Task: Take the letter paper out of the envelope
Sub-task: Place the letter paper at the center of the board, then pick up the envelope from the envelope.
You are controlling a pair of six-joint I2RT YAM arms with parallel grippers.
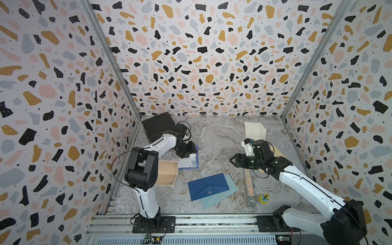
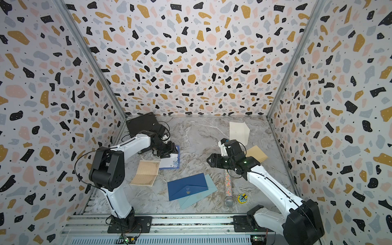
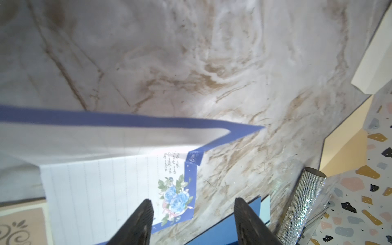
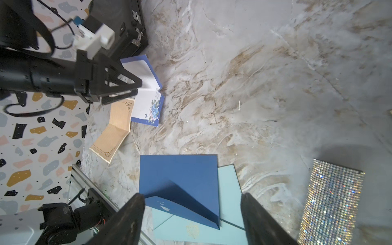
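L gripper (image 3: 193,200) hangs over letter (image 3: 106,191), jaws apart, nothing btwn them. Letter lies half-unfolded on table, out of envelope (image 1: 206,188) (dk blue), off to its far left by tan sheet (image 1: 167,171). R gripper (image 4: 192,195) hangs just past envelope's far-right corner, jaws wide, empty. Envelope rests on lt-blue one (image 1: 231,186).

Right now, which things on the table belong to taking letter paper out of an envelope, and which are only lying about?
For the job:
- dark blue envelope
- light blue envelope under it
- floral letter paper
- tan letter paper
- cream envelope
- brown envelope, as it seems

Lying about:
- glitter microphone
- yellow toy clock
- black case
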